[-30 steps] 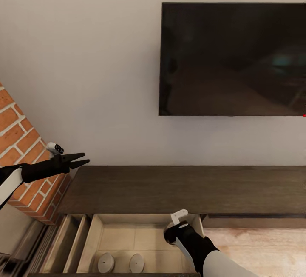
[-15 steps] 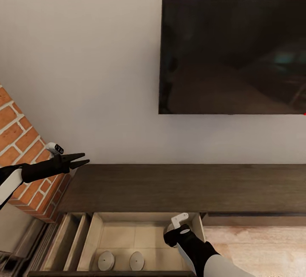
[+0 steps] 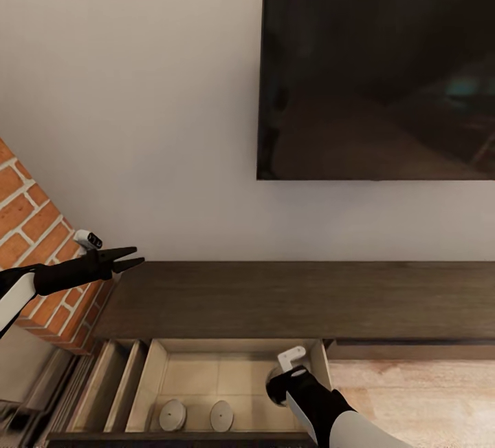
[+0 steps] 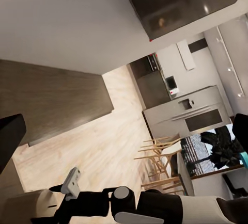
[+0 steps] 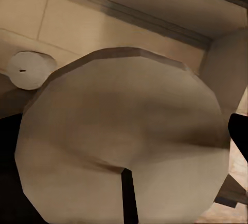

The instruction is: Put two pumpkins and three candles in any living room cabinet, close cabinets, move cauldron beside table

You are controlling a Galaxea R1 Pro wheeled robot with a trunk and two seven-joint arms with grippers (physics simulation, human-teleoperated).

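The long dark-brown cabinet (image 3: 289, 300) stands under the wall TV, and one pale drawer (image 3: 206, 379) is pulled out. Two pale round candles (image 3: 172, 415) (image 3: 221, 416) lie near the drawer's front. My right gripper (image 3: 277, 385) hangs over the drawer's right part, shut on a third candle (image 5: 124, 146). That candle's flat top and dark wick fill the right wrist view, with a black finger (image 5: 238, 136) at its edge and another candle (image 5: 30, 69) at the upper left. My left gripper (image 3: 134, 259) is held open and empty above the cabinet's left end. The pumpkins, cauldron and table are out of view.
A brick fireplace (image 3: 34, 241) rises at the left, close to my left arm. A narrower open compartment (image 3: 113, 393) adjoins the drawer on its left. Wood floor (image 3: 412, 400) lies right of the drawer. The left wrist view looks past the floor to kitchen units and wooden chairs (image 4: 160, 162).
The head camera has tilted, so the TV and cabinet sit higher in the picture. My right gripper has sunk a little towards the drawer with the candle. The left arm has held still.
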